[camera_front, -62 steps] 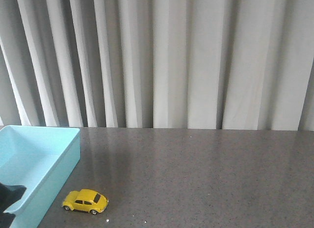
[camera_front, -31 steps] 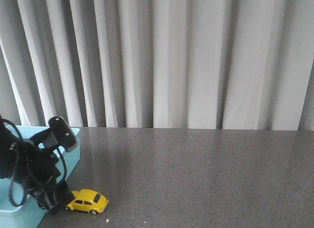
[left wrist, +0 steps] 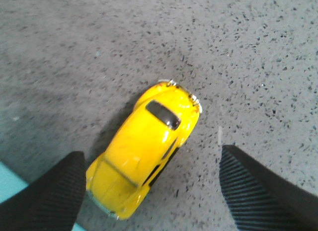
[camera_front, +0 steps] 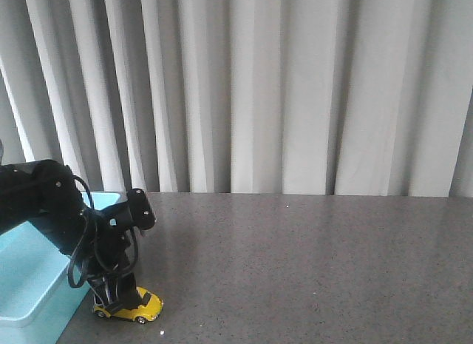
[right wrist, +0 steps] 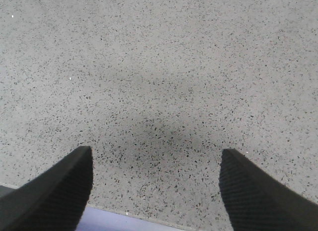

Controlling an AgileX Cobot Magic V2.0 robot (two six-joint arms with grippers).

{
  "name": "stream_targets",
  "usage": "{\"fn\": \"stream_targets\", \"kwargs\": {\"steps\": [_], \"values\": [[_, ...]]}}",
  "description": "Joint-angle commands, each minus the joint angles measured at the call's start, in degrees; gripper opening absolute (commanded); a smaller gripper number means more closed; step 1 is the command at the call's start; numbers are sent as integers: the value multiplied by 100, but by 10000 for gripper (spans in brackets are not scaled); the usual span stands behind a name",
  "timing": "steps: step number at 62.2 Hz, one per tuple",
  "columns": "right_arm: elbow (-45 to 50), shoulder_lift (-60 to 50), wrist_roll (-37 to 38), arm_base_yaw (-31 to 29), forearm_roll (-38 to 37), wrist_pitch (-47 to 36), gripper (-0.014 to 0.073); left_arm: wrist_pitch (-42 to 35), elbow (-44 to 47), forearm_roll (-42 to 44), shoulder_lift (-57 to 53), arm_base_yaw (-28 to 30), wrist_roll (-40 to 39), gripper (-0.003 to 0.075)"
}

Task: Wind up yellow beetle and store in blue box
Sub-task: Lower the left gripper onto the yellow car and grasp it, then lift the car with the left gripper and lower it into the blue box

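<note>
The yellow beetle [camera_front: 142, 308] stands on the grey table, close to the right wall of the blue box [camera_front: 26, 274]. My left gripper [camera_front: 118, 295] hangs over the car's left end and hides part of it. In the left wrist view the yellow beetle [left wrist: 144, 146] lies diagonally between the fingers, near one fingertip [left wrist: 54, 191] and well apart from the other. The left gripper [left wrist: 151, 191] is open and holds nothing. A corner of the blue box [left wrist: 7, 180] shows beside it. My right gripper [right wrist: 155, 191] is open over bare tabletop and does not show in the front view.
Grey speckled tabletop [camera_front: 310, 262] runs to the right of the car, with pleated curtains [camera_front: 259, 92] behind its far edge. A pale lilac strip [right wrist: 124, 221] shows past the table's edge under the right gripper.
The left arm has come up from the lower left, crossed the box and dropped over the beetle. The beetle and the box have not moved.
</note>
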Motion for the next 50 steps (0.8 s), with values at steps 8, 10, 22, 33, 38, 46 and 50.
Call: {"fn": "stream_targets", "kwargs": {"steps": [8, 10, 22, 33, 38, 46, 50], "values": [[-134, 6, 2, -2, 31, -289, 515, 80, -494, 102, 185, -73, 44, 551], [-134, 6, 2, -2, 31, -289, 515, 58, -513, 173, 245, -73, 44, 551], [-134, 6, 2, -2, 31, -251, 515, -197, -506, 227, 511, -73, 146, 549], [-134, 6, 2, -2, 31, -232, 515, -111, -506, 243, 607, -73, 169, 512], [-134, 6, 2, -2, 31, -232, 515, -40, -506, 238, 607, -73, 169, 447], [-134, 6, 2, -2, 31, -232, 515, -30, -506, 170, 607, -73, 169, 324], [-134, 6, 2, -2, 31, -232, 515, -3, -506, 83, 602, -73, 163, 272]]}}
